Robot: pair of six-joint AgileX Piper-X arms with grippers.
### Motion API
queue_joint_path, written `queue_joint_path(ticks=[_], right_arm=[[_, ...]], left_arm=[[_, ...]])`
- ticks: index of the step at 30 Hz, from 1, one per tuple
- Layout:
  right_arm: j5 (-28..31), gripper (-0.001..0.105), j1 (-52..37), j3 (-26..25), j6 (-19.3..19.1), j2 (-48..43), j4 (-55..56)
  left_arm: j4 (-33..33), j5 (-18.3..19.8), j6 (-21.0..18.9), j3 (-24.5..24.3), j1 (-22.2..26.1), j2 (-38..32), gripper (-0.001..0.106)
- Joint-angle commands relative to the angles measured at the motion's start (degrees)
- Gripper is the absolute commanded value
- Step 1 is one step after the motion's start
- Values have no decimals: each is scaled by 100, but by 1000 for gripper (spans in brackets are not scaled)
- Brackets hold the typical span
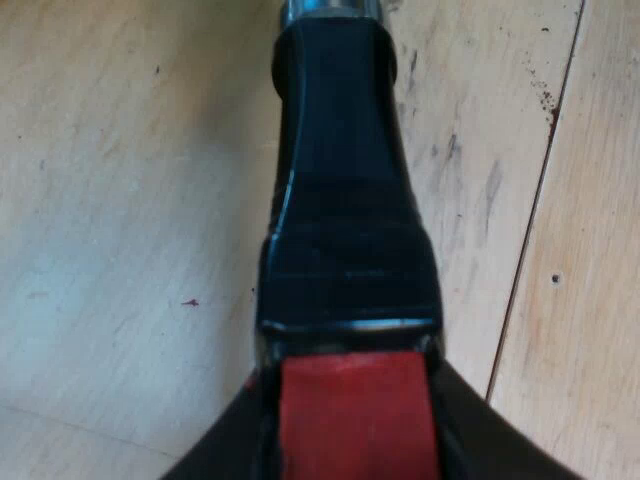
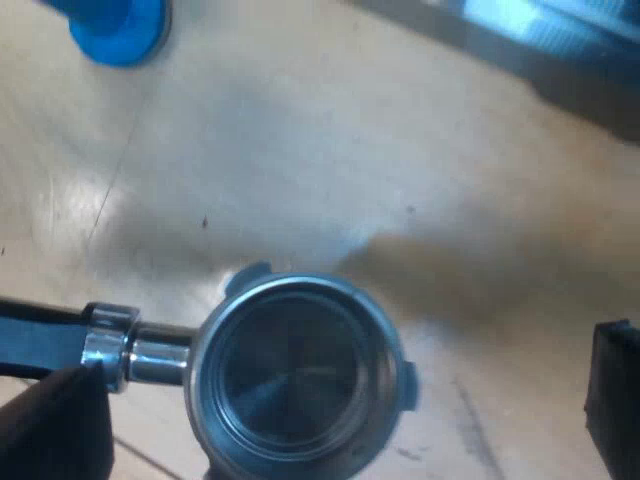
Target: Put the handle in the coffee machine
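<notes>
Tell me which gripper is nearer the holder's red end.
Left. The left gripper is shut on the holder right at its red end. The right gripper hangs open over the basket at the other end.

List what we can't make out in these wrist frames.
1. Left wrist view: the holder, gripped by the left gripper, has its basket and red tip cut off by the edges.
2. Right wrist view: the blue tamper is mostly cut off by the edge.
3. Right wrist view: a dark bluish shape, cut off by the edge, cannot be identified.
</notes>
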Motion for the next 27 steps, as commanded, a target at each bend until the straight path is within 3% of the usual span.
queue_joint_path(ticks=[1, 12, 20, 27], right_arm=[[202, 98, 1, -48, -107, -262, -9], [217, 98, 1, -48, -107, -1000, -9], [217, 98, 1, -48, -107, -1235, -69], [360, 98, 205, -48, -107, -1233, -134]], left_arm=[[-200, 127, -108, -109, -25, -43, 0], [202, 69, -110, -418, -25, -726, 0], [698, -393, -110, -507, -25, -1344, 0], [954, -569, -471, -507, 117, -1932, 0]])
